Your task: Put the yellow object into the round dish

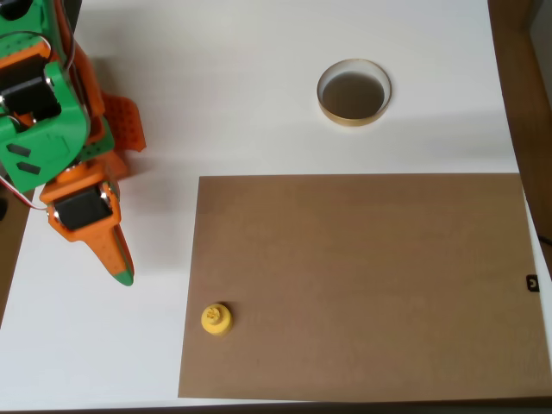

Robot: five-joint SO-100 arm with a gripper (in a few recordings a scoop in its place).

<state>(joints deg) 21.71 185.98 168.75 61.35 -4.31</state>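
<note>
No readable text, label, brand, number or sign stood on anything in the overhead view. A small black tag (532,282) sat at the right edge of the brown cardboard sheet (362,285) and bore a pale mark too small to read.

Lab-like benchtop — white table (259,86), brown mat (362,285)

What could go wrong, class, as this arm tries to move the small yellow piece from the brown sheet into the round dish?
1. The yellow piece is small and sits near the brown sheet's left edge; a poorly centred gripper might nudge it off the sheet rather than grasp it.
2. The round dish lies far across the table and looks about twice as wide as the piece, but a badly off release may hit the rim.
</note>
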